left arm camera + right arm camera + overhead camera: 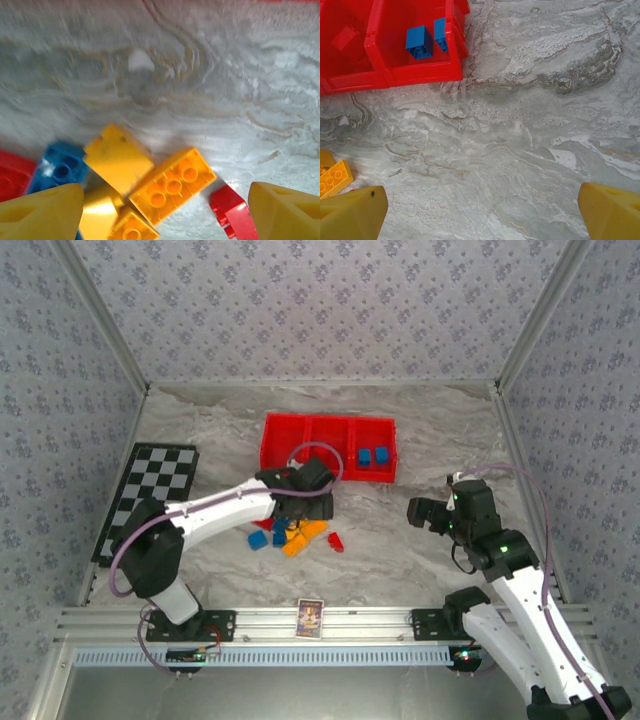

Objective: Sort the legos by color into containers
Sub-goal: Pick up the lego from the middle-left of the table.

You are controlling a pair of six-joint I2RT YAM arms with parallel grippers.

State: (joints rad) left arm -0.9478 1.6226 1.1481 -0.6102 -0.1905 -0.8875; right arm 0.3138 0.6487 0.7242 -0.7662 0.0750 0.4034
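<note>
Red tray [281,441] taken as landmark. Two blue legos [372,456] are seen in its right-end compartment, and a red one in the middle compartment. The remaining legos [290,535], red, blue and orange-yellow, are heaped on the desk [400,545] just before its near wall. The left claw [167,210] is spread wide over that heap, gripping nothing. The right claw [481,212], likewise wide and empty, is poised off the tray's near right corner.
</note>
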